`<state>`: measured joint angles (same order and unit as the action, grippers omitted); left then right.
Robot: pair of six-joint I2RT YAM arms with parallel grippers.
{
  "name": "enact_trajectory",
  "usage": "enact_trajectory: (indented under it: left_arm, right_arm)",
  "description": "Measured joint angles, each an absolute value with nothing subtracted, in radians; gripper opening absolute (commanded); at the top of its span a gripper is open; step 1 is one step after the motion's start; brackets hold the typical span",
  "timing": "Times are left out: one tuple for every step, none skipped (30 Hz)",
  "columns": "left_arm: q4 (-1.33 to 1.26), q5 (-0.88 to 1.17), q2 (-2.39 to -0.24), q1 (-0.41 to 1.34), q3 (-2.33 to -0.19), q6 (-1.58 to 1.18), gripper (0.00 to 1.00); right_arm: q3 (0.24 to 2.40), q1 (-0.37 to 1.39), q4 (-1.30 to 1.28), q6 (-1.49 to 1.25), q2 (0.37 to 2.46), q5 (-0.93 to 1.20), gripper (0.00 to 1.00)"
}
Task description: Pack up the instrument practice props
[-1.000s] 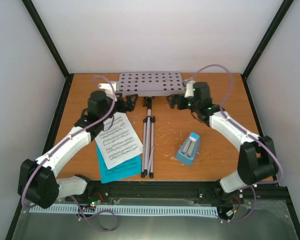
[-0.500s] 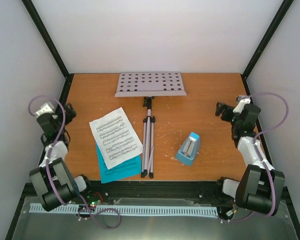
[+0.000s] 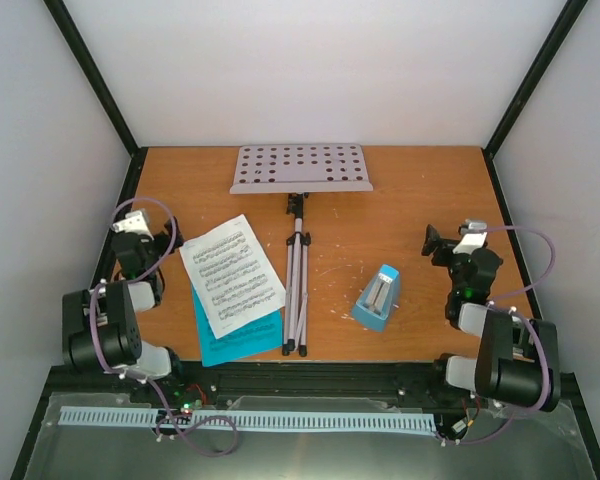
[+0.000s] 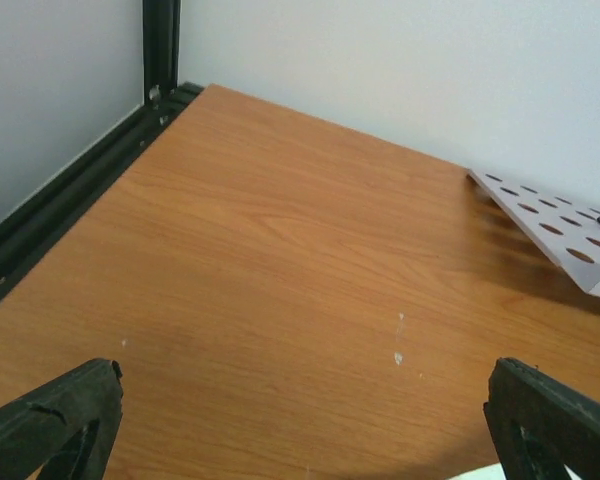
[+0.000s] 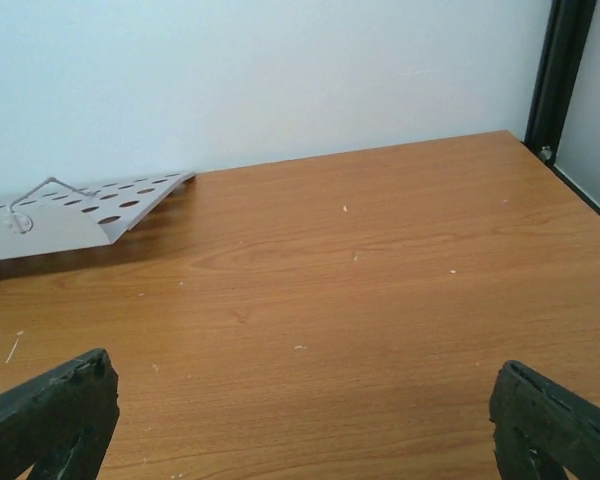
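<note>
**Down the middle of the table (image 3: 420, 200), the music stand (image 3: 298, 240) is lying lengthwise**

Its pole is running far-to-near, with the perforated desk at the far end. The music sheets (image 3: 232, 275) are lying just left of it, nearer the left gripper (image 4: 300, 415). The metronome (image 3: 378, 298) is sitting to its right, nearer the right gripper (image 5: 300, 410). Both grippers are gaping wide, holding nothing.

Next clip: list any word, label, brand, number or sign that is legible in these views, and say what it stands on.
No text is legible in any view.
White sheet of printed music: staves of notes, too small to read.
Blue paper sheet under it: no print visible.
Light-blue pyramid metronome: any marking too small to tell.
White perforated music stand: only holes, no lettering.
</note>
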<state>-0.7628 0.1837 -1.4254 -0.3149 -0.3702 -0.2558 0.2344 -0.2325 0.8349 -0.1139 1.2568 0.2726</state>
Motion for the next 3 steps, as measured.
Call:
enact_trajectory:
  left_arm:
    - [-0.773,0.186,-1.43,-0.308,-0.369,-0.245,0.99]
    - [-0.789,0.186,-1.43,-0.307,-0.366,-0.236,0.99]
    - [-0.807,0.186,-1.428,-0.307,-0.363,-0.229,1.0]
  right_arm:
    - [0.23,-0.226,0.864,-0.11,1.273,0.272,0.99]
    - [0.229,-0.221,0.888,-0.105,1.291,0.272,0.99]
    - [0.229,-0.216,0.904,-0.101,1.305,0.272,0.99]
